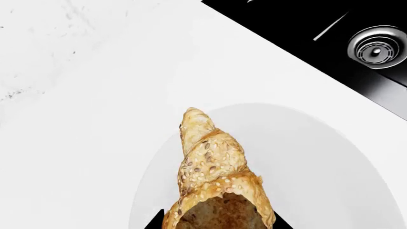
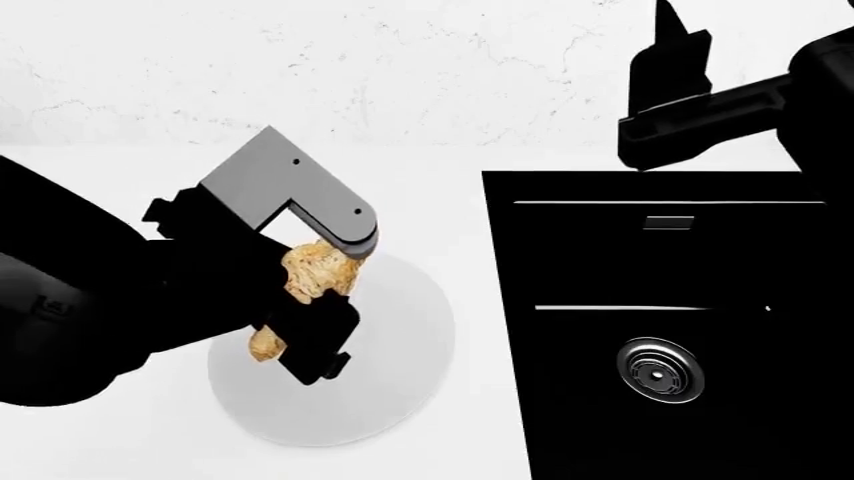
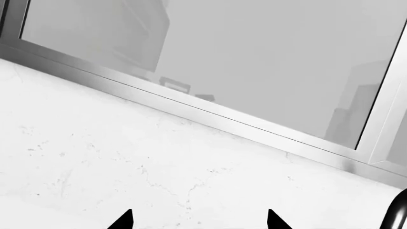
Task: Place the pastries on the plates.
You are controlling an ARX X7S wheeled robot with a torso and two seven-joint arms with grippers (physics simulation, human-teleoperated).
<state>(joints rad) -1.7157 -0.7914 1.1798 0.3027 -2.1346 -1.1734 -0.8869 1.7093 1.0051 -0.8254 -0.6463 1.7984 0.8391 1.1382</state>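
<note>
Croissant (image 2: 310, 275) hangs clamped in left jaws above the plain plate (image 2: 400, 390), positioned for release. Right jaws, raised clear, stand open and empty.

Croissant over the plain plate

The croissant (image 1: 213, 171), long, tan and flecked with dark seeds, is held at one end in the left gripper (image 2: 314, 315), its tapered tip jutting free above the plate (image 2: 400, 350). The plate is round, pale grey-white and unpatterned, flat on the white counter just beside the black sink.

Bright flat even light, sharp renders, faint soft shadows
</note>
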